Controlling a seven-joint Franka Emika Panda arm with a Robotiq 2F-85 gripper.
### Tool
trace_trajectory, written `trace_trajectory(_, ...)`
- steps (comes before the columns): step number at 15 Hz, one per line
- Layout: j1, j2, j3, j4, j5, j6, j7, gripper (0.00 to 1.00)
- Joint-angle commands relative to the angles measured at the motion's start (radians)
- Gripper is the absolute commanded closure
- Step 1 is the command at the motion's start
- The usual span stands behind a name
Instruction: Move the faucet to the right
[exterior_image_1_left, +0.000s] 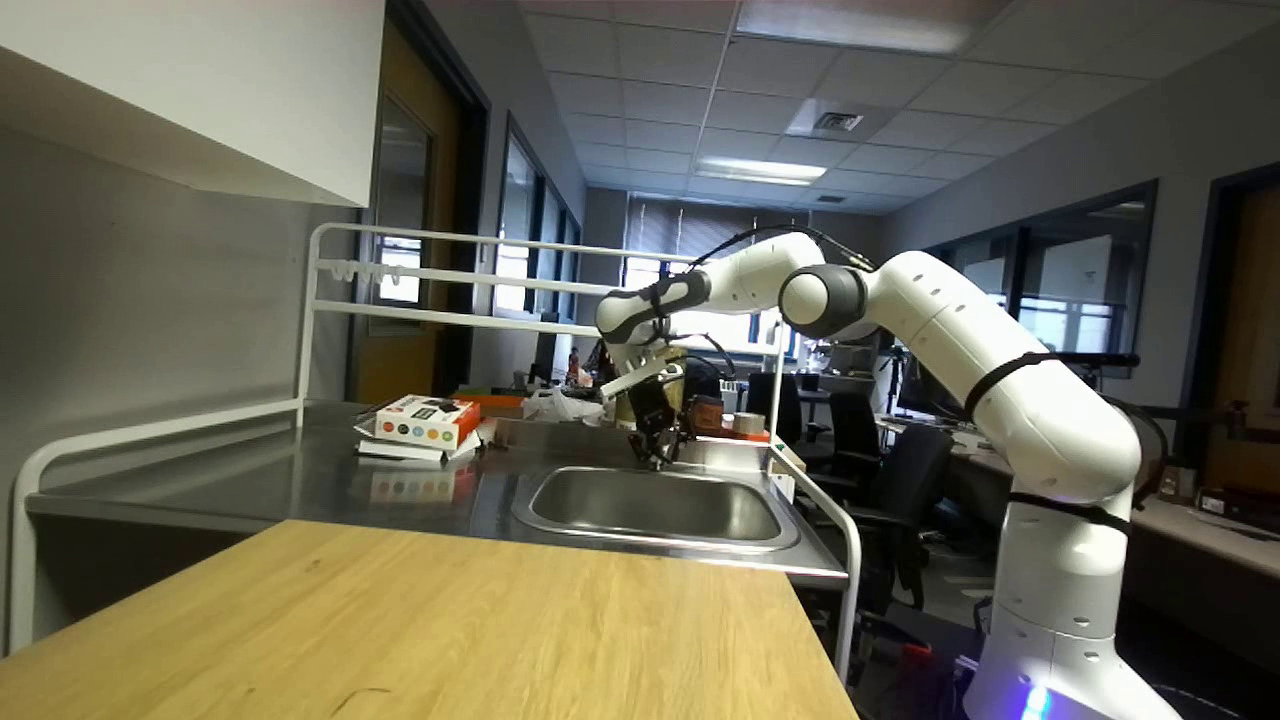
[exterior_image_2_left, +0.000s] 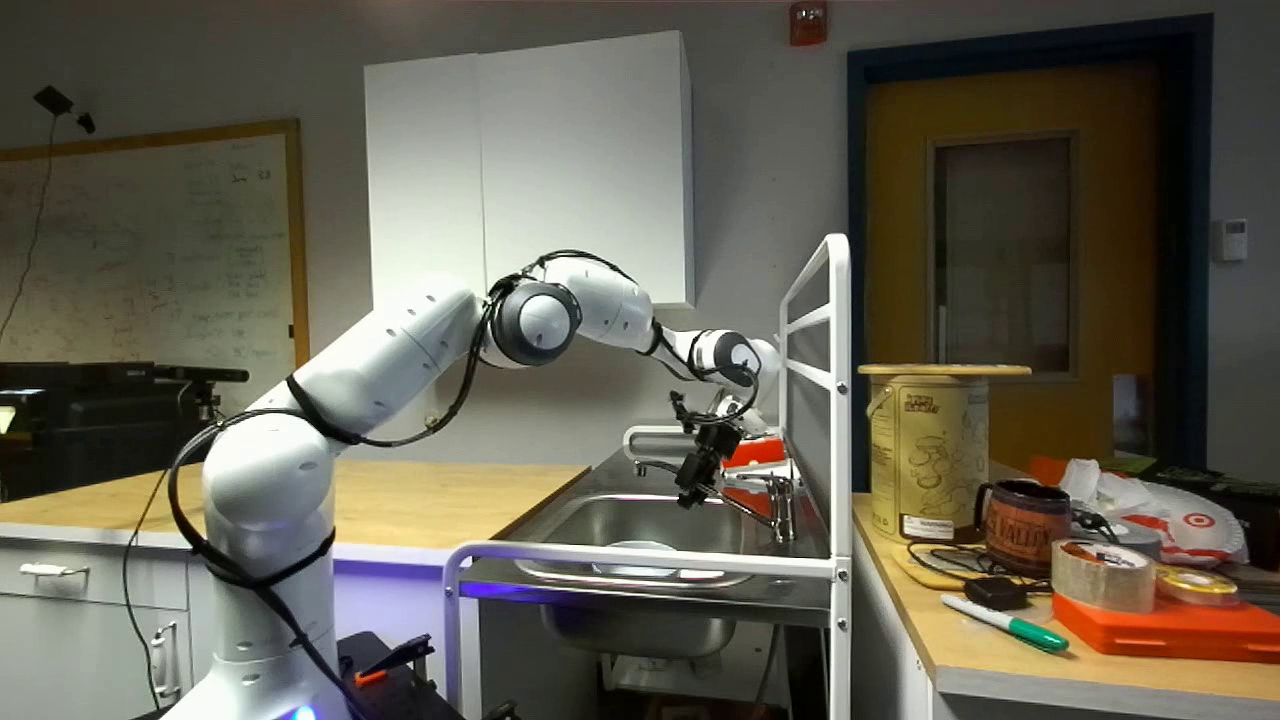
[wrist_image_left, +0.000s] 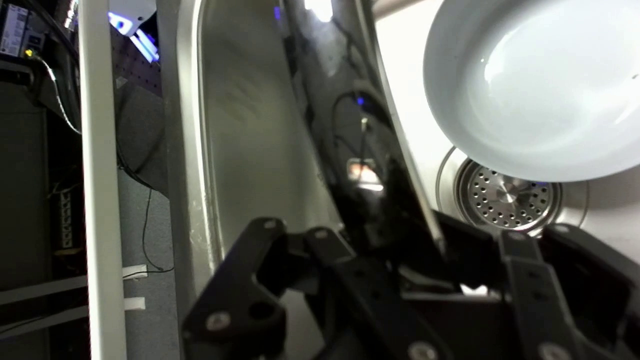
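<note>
The faucet (exterior_image_2_left: 784, 512) is a shiny metal tap standing upright at the back edge of the steel sink (exterior_image_1_left: 560, 525). In an exterior view its spout reaches from the base to my gripper (exterior_image_2_left: 692, 492). In the wrist view the dark, glossy spout (wrist_image_left: 345, 125) runs down between the two fingers. My gripper (wrist_image_left: 420, 240) is shut on the spout; the exact contact is dark and blurred. In the exterior view from the counter side, my gripper (exterior_image_1_left: 655, 448) hides most of the faucet and sits over the sink's far rim.
A white bowl (wrist_image_left: 540, 90) lies in the sink, partly over the drain (wrist_image_left: 475, 195). White rack rails (exterior_image_2_left: 836, 450) stand beside and behind the sink. A red-and-white box (exterior_image_1_left: 425, 422) sits on the steel counter. A wooden countertop (exterior_image_1_left: 450, 610) adjoins the sink.
</note>
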Motion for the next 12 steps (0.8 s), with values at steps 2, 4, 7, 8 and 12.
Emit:
trace_trajectory(2, 0.039, -0.006, -0.037, -0.010, -0.005, -0.018, -0.024, 0.94)
trace_trajectory(4, 0.051, -0.002, -0.043, 0.014, -0.005, -0.032, -0.022, 0.94)
trace_trajectory(7, 0.074, 0.007, -0.042, 0.066, -0.008, -0.057, -0.017, 0.94)
trace_trajectory(8, 0.084, 0.010, -0.041, 0.087, -0.008, -0.069, -0.015, 0.94)
trace_trajectory(12, 0.120, 0.022, -0.037, 0.167, -0.012, -0.120, -0.011, 0.94)
